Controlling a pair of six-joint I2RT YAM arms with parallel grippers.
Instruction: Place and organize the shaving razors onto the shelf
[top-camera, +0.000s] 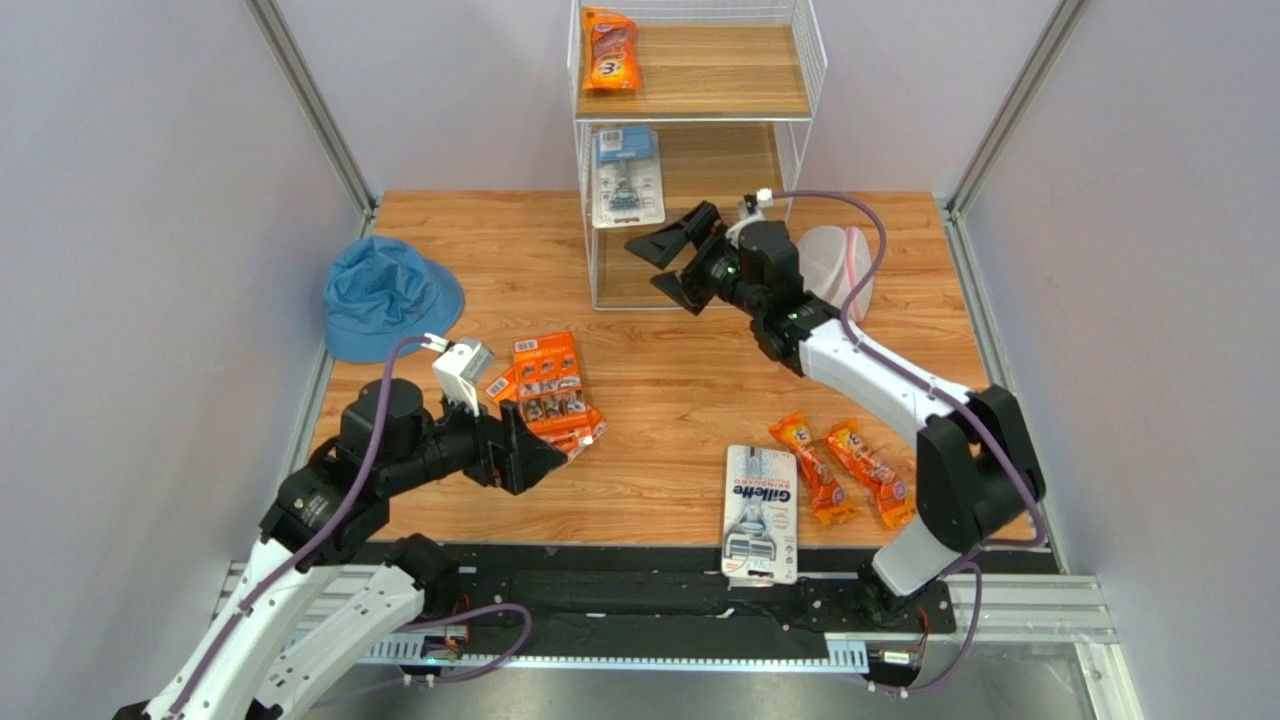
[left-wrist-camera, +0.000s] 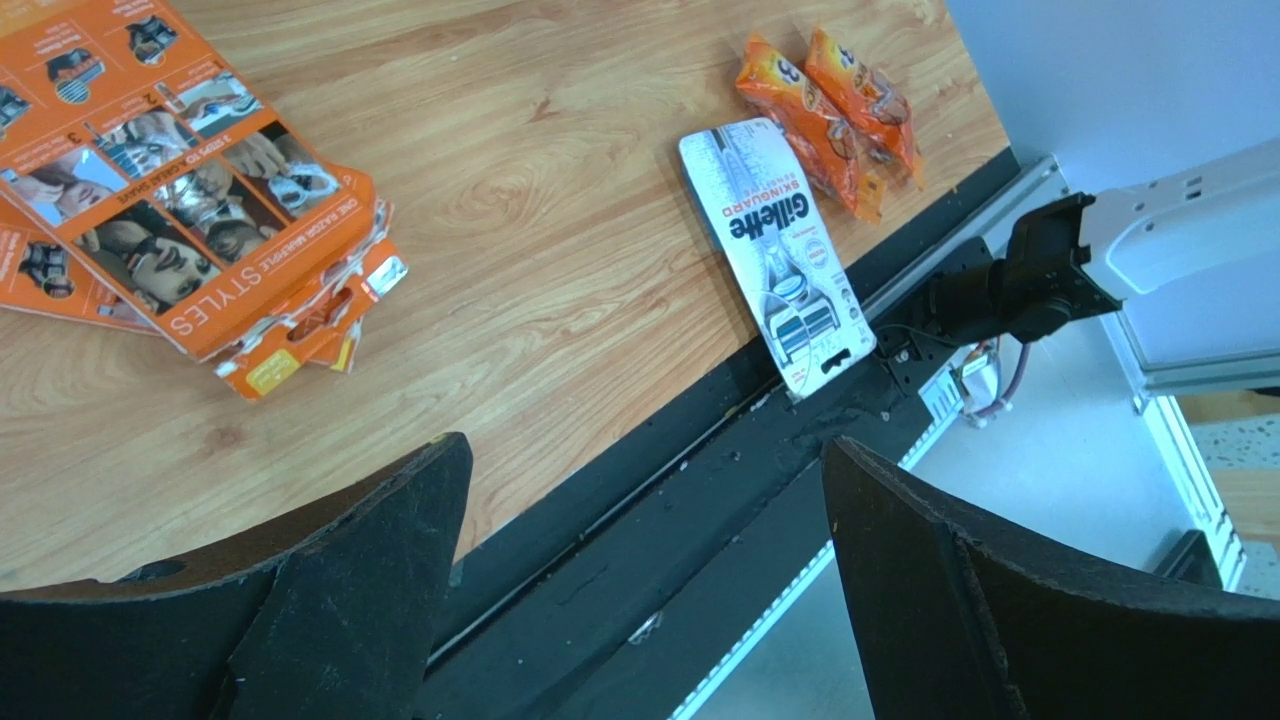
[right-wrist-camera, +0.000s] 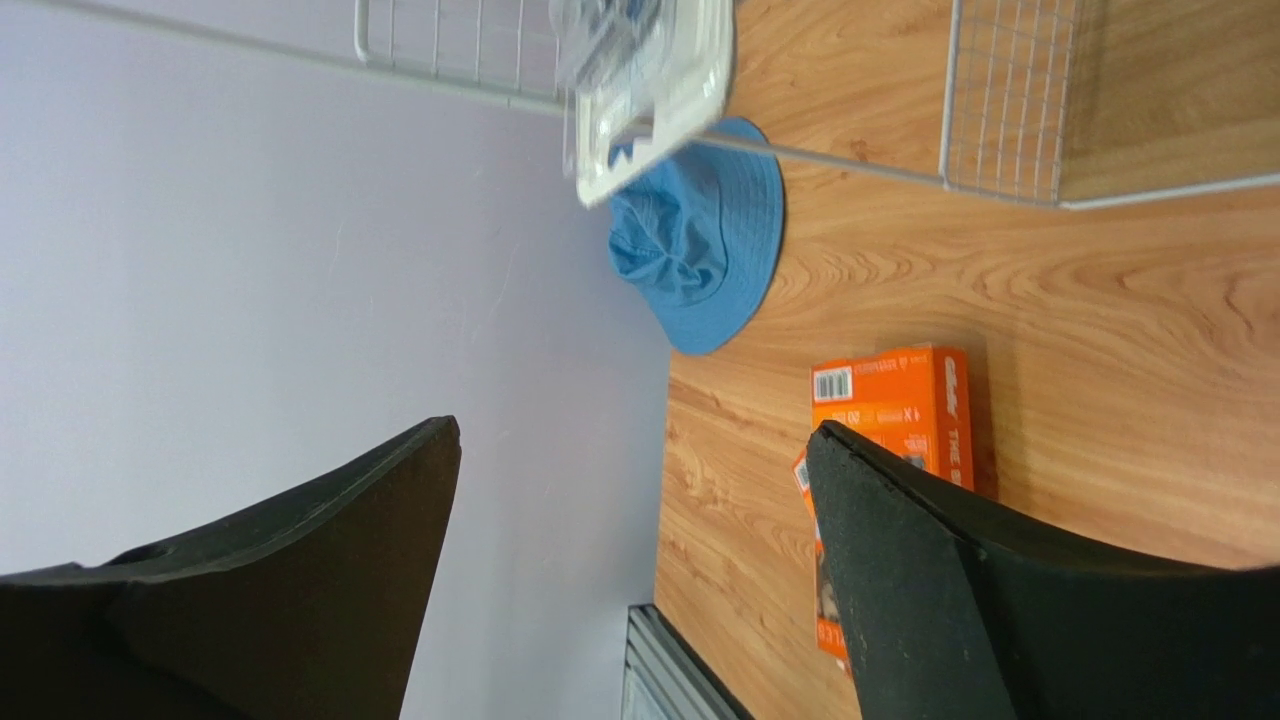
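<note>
— What takes up the most room?
— The wooden table (top-camera: 676, 375), and at its far edge the shelf (top-camera: 729, 75), a white wire rack with wooden boards
— And off the rack?
— A blue bucket hat (top-camera: 383, 296) lies far left; near it sits a stack of flat orange multi-packs (top-camera: 549, 387)
— The grippers?
— The left gripper (left-wrist-camera: 643, 446) hangs at the near edge of that stack, fingers wide apart, holding nothing; the right gripper (top-camera: 657, 270) sits just in front of the rack, fingers spread too, nothing between them
— Smaller razors?
— One blister card (top-camera: 627, 176) lies on the left of the middle board, and a Gillette card (top-camera: 762, 510) lies at the table's near edge
— Smallest?
— An orange bag (top-camera: 610, 50) on the top board's left, and two narrow orange bags (top-camera: 816, 470) side by side, right of the Gillette card
</note>
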